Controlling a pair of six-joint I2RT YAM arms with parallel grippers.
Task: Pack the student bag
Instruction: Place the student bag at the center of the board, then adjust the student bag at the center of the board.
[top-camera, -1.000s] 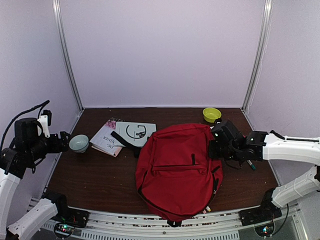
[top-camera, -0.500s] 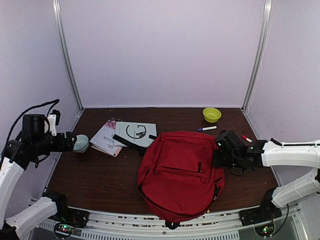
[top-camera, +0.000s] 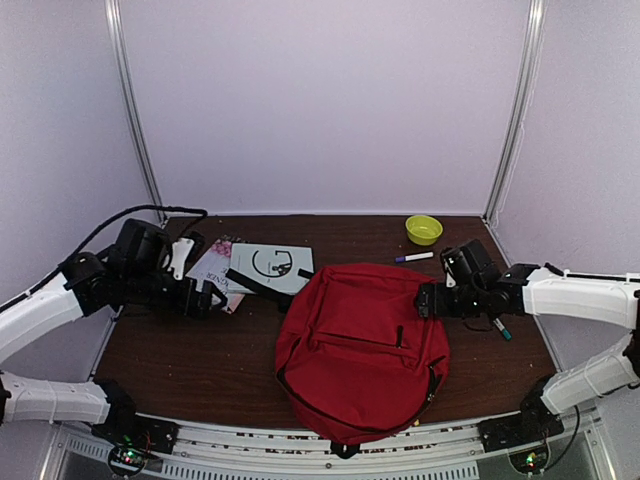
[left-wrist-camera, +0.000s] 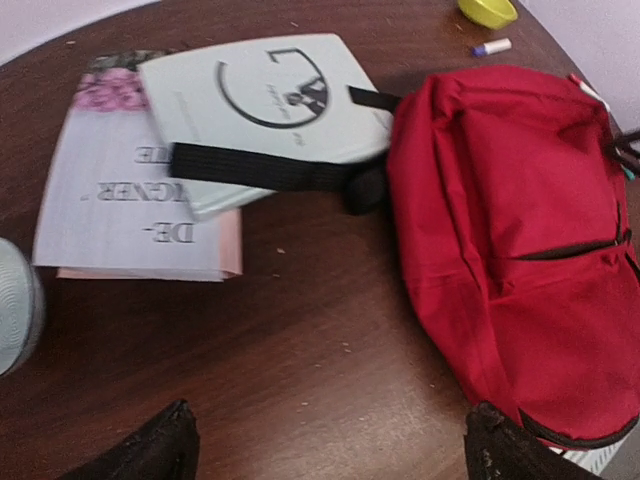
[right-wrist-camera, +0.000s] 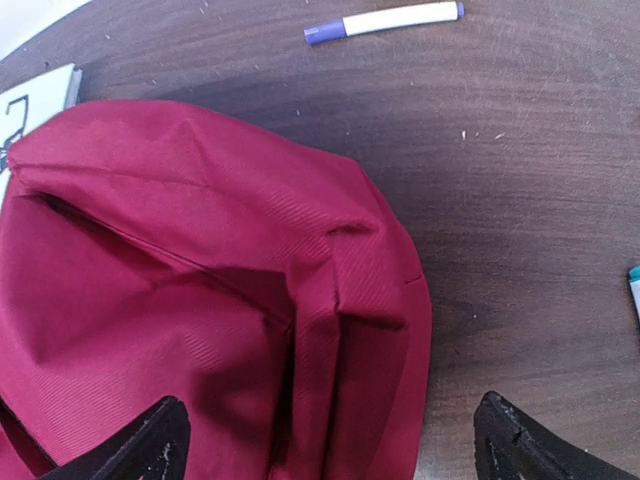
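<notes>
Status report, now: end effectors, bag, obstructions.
Left end effector open, empty. Right end effector open, above edge of student bag. Bag lies flat on table. Black strap draped across white book.

Top external camera is looking down and forward from high behind the near edge of the table (top-camera: 180, 360), taking in its whole surface. Left wrist camera is facing down, close over the books (left-wrist-camera: 250, 110); right wrist camera is looking down closer still. All three are sharing the student bag (top-camera: 355, 345) and purple marker (top-camera: 413, 257).
</notes>
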